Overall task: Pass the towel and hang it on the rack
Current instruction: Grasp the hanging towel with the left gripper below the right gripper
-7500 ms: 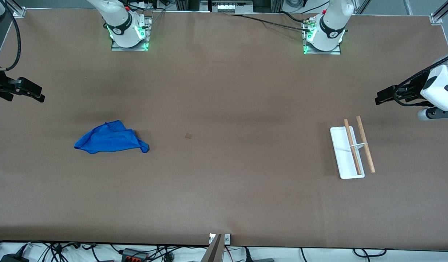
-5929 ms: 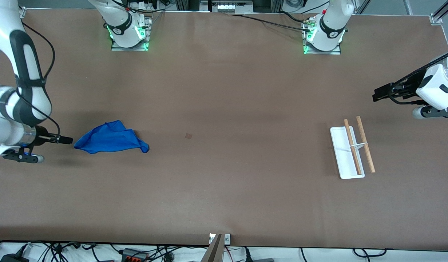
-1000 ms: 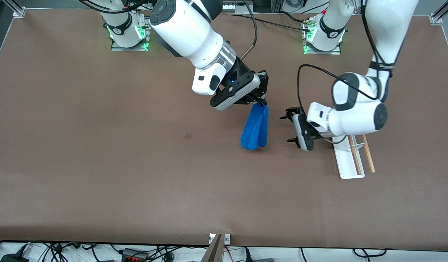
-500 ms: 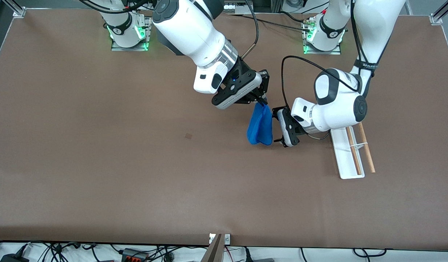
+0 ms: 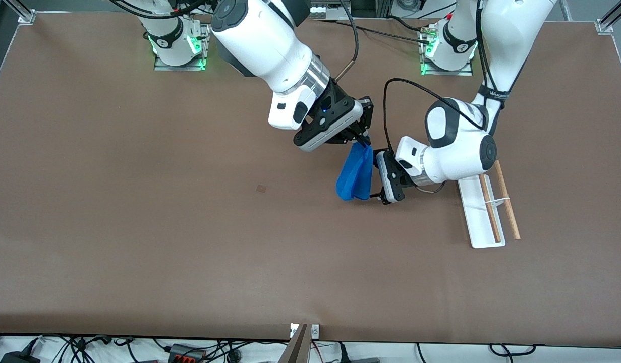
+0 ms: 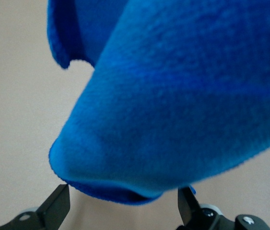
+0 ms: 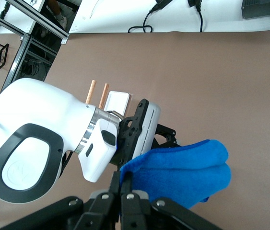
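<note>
Hanging from the right gripper (image 5: 363,142), whose fingers are pinched tight on its top corner, the blue towel (image 5: 354,175) droops over the brown table (image 5: 138,242). The left gripper (image 5: 377,175) has its fingers spread wide around the towel's lower part. The rack (image 5: 484,212) stands beside the left arm's wrist.

The left tool (image 5: 375,174) hides part of the rack (image 5: 479,222).

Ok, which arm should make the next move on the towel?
Left. The left gripper is open beside the hanging towel, its fingers flanking the lower fold, and its arm is on the rack side. The right gripper is shut on the towel's top, only holding it up.
</note>
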